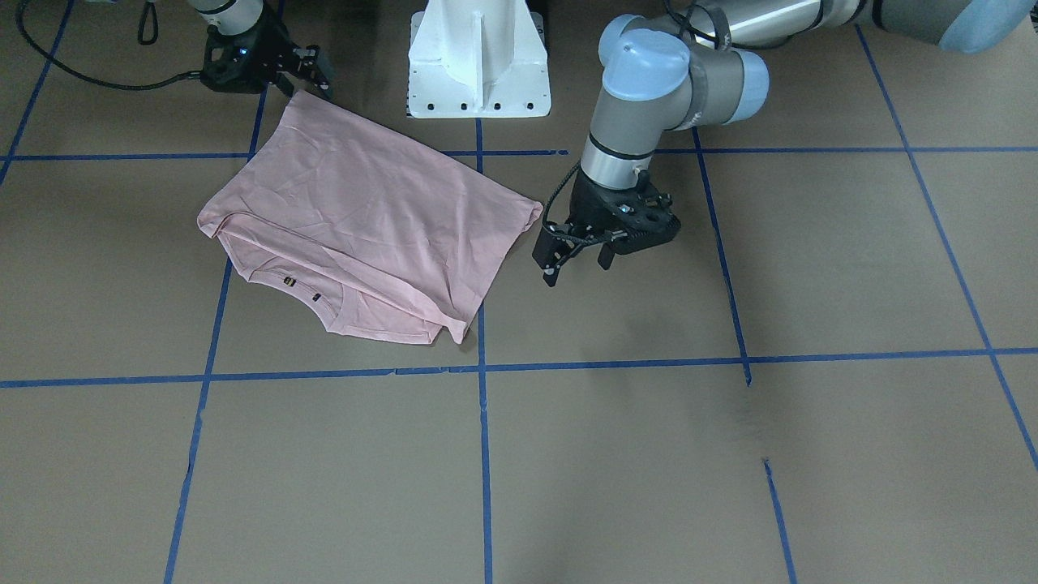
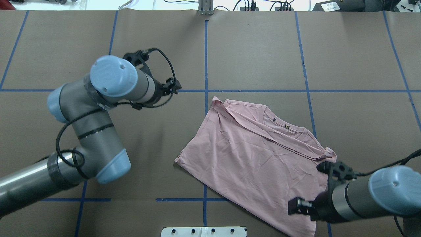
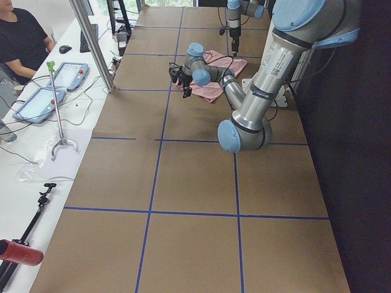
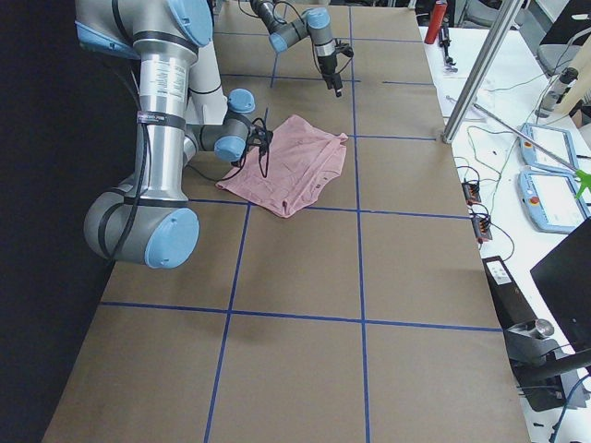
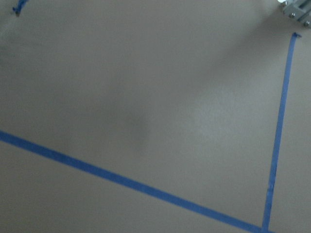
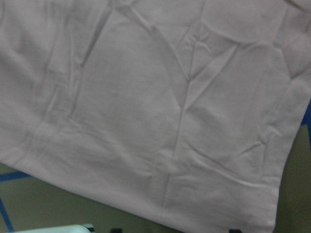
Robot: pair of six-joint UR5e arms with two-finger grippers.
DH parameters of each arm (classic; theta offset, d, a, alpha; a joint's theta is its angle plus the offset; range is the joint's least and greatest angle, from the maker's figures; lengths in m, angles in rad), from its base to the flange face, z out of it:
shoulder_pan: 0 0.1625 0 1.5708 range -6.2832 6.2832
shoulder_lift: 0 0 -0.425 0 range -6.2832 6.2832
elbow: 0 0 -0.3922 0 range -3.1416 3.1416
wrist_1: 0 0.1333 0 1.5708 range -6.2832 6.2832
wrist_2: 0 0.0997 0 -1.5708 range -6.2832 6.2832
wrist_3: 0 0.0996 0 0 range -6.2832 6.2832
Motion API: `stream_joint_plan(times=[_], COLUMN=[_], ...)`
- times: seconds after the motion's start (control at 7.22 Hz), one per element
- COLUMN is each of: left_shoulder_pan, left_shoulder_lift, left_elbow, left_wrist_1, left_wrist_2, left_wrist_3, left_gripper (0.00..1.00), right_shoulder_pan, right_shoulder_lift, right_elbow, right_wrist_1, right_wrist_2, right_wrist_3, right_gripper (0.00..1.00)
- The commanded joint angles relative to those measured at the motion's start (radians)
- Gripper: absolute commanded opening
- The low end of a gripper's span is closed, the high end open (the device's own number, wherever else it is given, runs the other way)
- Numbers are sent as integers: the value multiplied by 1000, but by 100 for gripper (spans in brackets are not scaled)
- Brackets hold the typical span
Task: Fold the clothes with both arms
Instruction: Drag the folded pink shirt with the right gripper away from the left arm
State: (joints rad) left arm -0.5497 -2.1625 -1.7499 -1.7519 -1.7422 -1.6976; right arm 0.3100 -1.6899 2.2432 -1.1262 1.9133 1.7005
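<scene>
The pale pink T-shirt (image 1: 365,211) lies on the brown table, folded over itself, with the ribbed collar and a small dark tag (image 1: 288,281) showing; the dog print is hidden. It also shows in the overhead view (image 2: 250,158). My right gripper (image 1: 318,73) hovers at the shirt's corner nearest the robot base, its jaws apart and holding nothing; its wrist view shows wrinkled pink cloth (image 6: 155,121) and a hem just below. My left gripper (image 1: 577,268) is open and empty, low over bare table just beside the shirt's side corner (image 1: 531,212). It also shows in the overhead view (image 2: 172,87).
The white pedestal base (image 1: 478,61) stands at the table's robot-side edge, close to the shirt. Blue tape lines (image 1: 482,454) grid the table. A side bench with tablets (image 3: 49,91), a metal post (image 3: 91,46) and a seated operator (image 3: 21,36) lies beyond the far edge.
</scene>
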Motion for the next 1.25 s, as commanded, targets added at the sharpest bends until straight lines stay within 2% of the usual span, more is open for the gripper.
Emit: stream_joint_plan(times=[0.0,0.28,0.69,0.83,0.97,1.11], left_shoulder_pan=[152,218,226,226,226,228], left_shoulder_lift=[0,-7,-2,-3,-5,-7], left_elbow=[-40,28,42,43,44,41], left_wrist_1=[80,74,75,77,75,75], left_wrist_2=[9,70,81,81,81,82], left_wrist_3=[-193,-253,-254,-254,-254,-254], left_gripper=[100,99,96,90,80,56], right_shoulder_pan=[141,155,159,159,159,161], right_shoulder_lift=[77,120,124,124,124,124], right_elbow=[-10,-34,-44,-44,-44,-44], right_wrist_1=[0,0,0,0,0,0], right_wrist_2=[-3,-8,-8,-8,-7,-7], right_wrist_3=[-2,-2,-2,-2,-2,-2], right_gripper=[100,100,100,100,100,100])
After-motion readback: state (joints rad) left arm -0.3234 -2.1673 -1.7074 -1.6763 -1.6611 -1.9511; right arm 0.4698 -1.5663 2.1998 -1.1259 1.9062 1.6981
